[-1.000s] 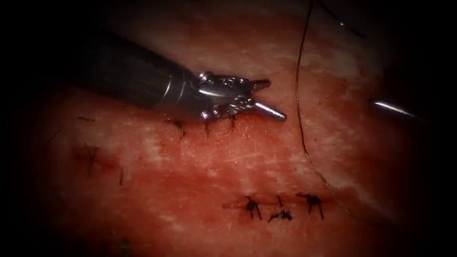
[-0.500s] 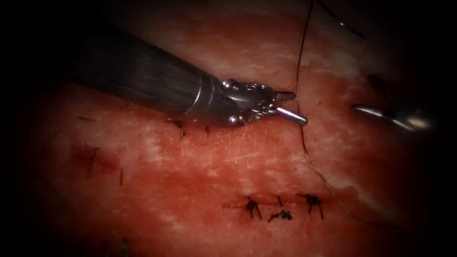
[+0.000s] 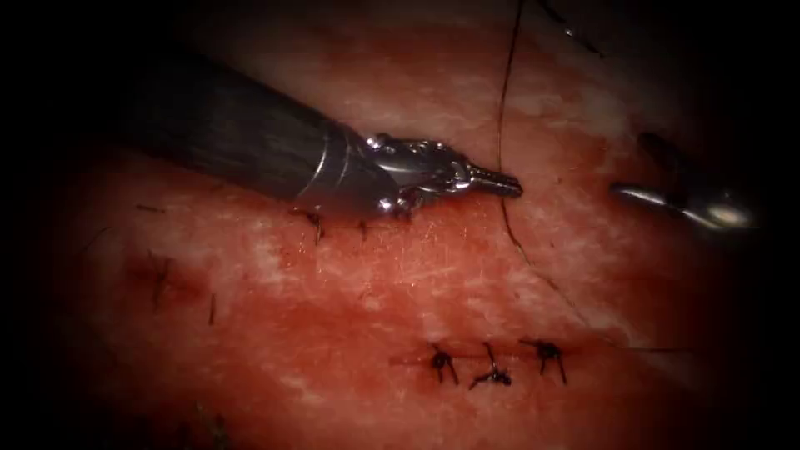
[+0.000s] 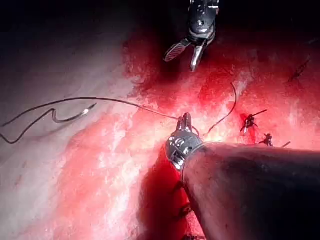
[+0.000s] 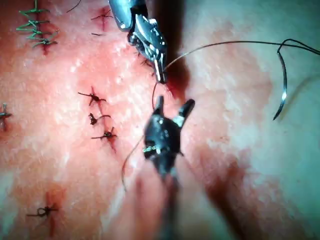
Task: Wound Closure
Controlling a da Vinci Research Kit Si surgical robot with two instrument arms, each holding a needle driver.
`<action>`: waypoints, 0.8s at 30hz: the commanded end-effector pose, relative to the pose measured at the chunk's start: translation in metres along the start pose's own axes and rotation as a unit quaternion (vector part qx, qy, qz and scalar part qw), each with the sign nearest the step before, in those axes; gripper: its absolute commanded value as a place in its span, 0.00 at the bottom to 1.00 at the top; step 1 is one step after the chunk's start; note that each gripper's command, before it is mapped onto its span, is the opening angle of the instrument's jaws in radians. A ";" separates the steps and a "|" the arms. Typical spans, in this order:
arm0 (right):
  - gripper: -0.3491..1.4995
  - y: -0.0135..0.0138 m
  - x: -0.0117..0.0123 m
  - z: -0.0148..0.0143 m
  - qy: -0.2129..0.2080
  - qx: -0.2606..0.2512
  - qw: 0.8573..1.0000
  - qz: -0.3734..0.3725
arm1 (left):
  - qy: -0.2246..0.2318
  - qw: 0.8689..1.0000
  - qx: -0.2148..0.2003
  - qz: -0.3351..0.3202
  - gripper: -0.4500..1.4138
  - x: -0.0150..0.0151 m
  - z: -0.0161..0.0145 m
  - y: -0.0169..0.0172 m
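Left tool jaws, spread a second ago, now pinch the thread. Right tool jaws spread, holding nothing, near the frame's right edge. Needle lies free, off the tissue's red area; open tissue between the tools.

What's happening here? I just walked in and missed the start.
Bench suturing practice on pork tissue. The left tool has its jaws shut on the thread, above the three knotted stitches along the cut. The right tool sits nearby with jaws open, holding nothing. The curved needle lies free on the tissue, not driven in, with the thread trailing from it to the left tool.
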 end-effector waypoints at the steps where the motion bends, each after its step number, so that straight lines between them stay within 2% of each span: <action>1: 0.94 -0.0008 -0.0006 0.0003 0.000 0.002 1.000 0.004 | -0.001 1.000 -0.002 0.010 0.00 -0.0001 -0.0003 0.0004; 5: 0.94 -0.0009 -0.0009 0.0004 -0.001 0.002 1.000 0.002 | -0.008 0.999 -0.015 0.028 0.00 0.0015 -0.0046 0.0042; 11: 0.94 -0.0009 -0.0017 0.0009 -0.005 0.005 1.000 0.008 | -0.050 0.998 -0.031 0.023 0.00 0.0012 -0.0101 0.0103; 12: 0.94 -0.0010 -0.0020 0.0012 -0.007 0.005 1.000 0.009 | -0.077 0.996 -0.044 0.020 0.00 0.0010 -0.0120 0.0123; 14: 0.94 -0.0011 -0.0022 0.0014 -0.010 0.008 1.000 0.011 | -0.111 0.992 -0.051 0.016 0.00 0.0013 -0.0140 0.0139; 19: 0.94 -0.0016 -0.0023 0.0019 -0.013 0.013 1.000 0.012 | -0.188 0.980 -0.065 0.009 0.00 0.0030 -0.0190 0.0158; 24: 0.94 -0.0020 -0.0023 0.0023 -0.011 0.017 1.000 0.012 | -0.258 0.964 -0.068 0.017 0.00 0.0031 -0.0235 0.0157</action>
